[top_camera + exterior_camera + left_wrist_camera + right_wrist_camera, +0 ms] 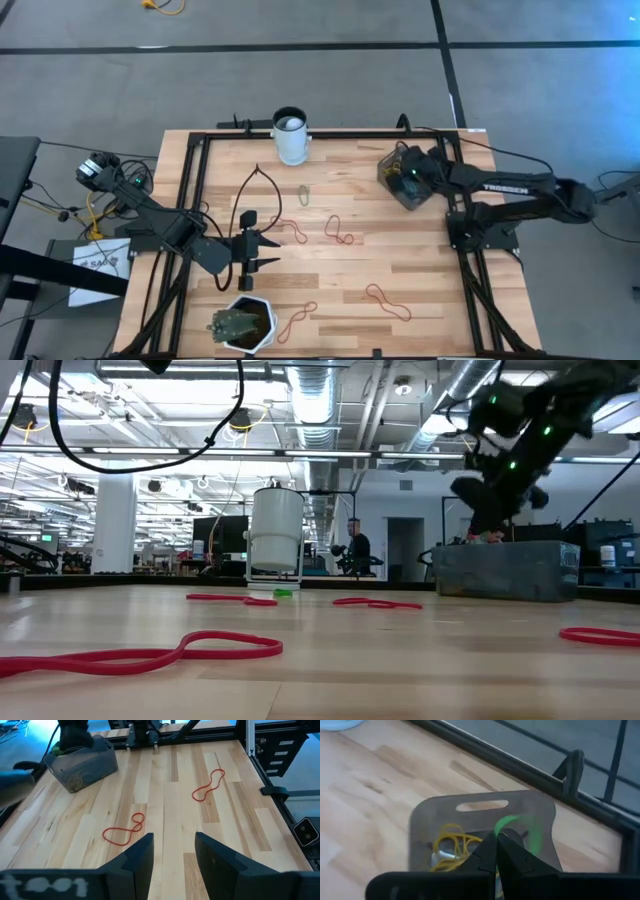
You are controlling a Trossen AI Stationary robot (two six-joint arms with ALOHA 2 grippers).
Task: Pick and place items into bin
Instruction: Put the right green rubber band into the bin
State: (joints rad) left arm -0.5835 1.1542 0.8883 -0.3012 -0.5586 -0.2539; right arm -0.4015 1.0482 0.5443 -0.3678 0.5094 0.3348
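Note:
The bin (405, 188) is a dark translucent tray at the table's far right; yellowish bands (451, 846) lie inside it. My right gripper (495, 840) hovers over the bin (485, 827), shut, with a blurred green rubber band (520, 826) at its tips. In the low view it (492, 510) stands just above the bin (505, 570). My left gripper (268, 251) is open at the table's left-middle, a red band (125, 831) lying ahead of its fingers (142, 855). More red bands (338, 232) (388, 301) (297, 319) and a green one (303, 195) lie flat on the wood. My right gripper pinches the green rubber band (506, 823) between its two fingertips (487, 849), coming from above and pointing down into the bin. The loop is lifted clear and curls out beside the tips over the bin's inside; how much of it is between the fingers cannot be told.
A white cylindrical cup (290, 136) stands at the far edge, a white hexagonal plant pot (246, 322) at the near left. A black cable (250, 195) lies near the left gripper. Black frame rails (470, 270) border the table. A person (356, 546) stands far behind.

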